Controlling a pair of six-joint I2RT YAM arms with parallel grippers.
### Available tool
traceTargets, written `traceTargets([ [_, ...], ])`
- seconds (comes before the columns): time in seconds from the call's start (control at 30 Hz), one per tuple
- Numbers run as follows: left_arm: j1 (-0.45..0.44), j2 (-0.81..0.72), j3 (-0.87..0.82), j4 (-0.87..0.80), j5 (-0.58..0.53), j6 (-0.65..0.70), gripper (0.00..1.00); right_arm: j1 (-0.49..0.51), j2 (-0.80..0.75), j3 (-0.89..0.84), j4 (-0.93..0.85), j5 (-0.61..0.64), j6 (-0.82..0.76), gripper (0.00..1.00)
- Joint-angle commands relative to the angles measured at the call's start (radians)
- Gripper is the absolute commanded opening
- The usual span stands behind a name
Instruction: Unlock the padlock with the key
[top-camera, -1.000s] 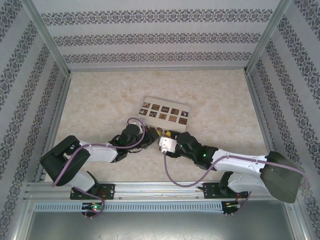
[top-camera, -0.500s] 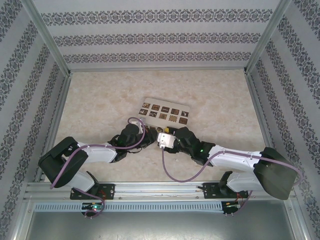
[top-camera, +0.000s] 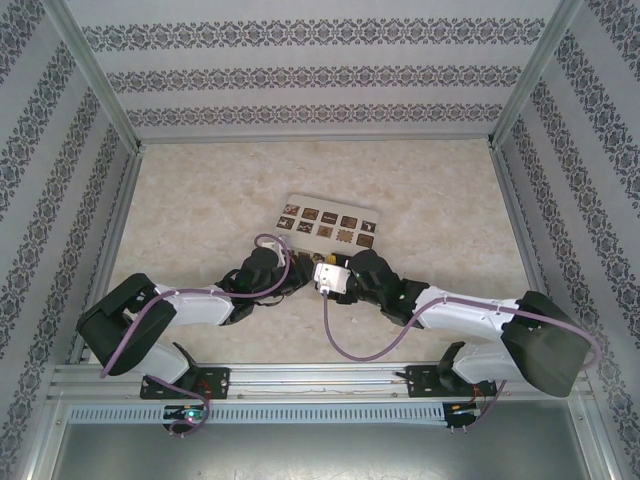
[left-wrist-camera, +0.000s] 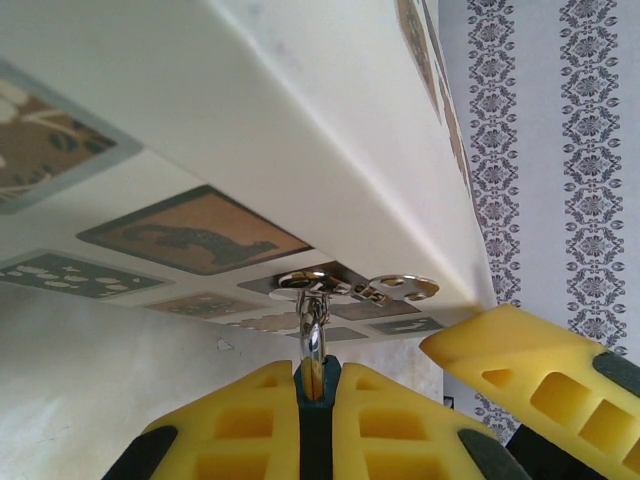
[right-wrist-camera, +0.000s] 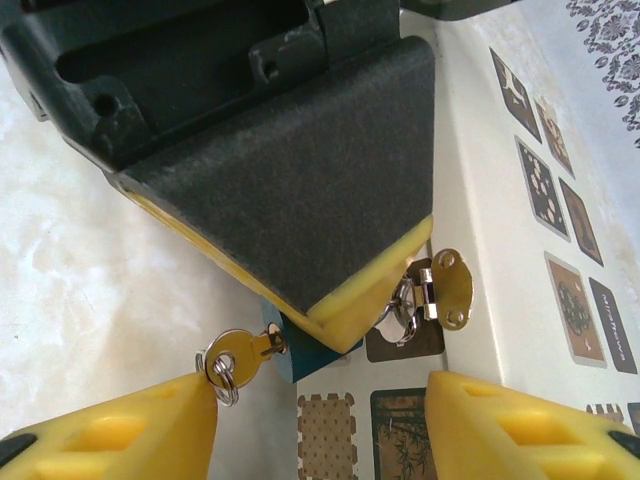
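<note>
Your right gripper (right-wrist-camera: 320, 400): jaws apart, flanking the key (right-wrist-camera: 262, 345), which sits in the blue padlock (right-wrist-camera: 297, 358) under the left gripper (right-wrist-camera: 325, 315) pad. The key ring (right-wrist-camera: 222, 378) possibly touches one jaw.

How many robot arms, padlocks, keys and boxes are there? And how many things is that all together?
robot arms: 2, the left arm and the right arm
padlock: 1
key: 1
box: 1
total: 5
</note>
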Motion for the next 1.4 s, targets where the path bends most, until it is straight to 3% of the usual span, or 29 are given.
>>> traceTargets([
  [0.0, -0.015, -0.007, 0.024, 0.069, 0.056, 0.021, 0.00, -0.031, 0.019, 0.045, 0.061, 0.015, 0.026, 0.55],
  [0.77, -0.016, 0.015, 0.030, 0.066, 0.081, -0.004, 0.00, -0.108, 0.117, 0.145, 0.067, 0.034, -0.013, 0.49],
  [1.0, -0.016, -0.009, 0.022, 0.054, -0.012, -0.058, 0.00, -0.069, 0.029, 0.073, 0.059, 0.009, -0.008, 0.51],
  [1.37, -0.015, -0.109, 0.051, -0.127, -0.157, -0.140, 0.00, 0.050, -0.099, -0.024, 0.026, 0.115, 0.040, 0.50],
])
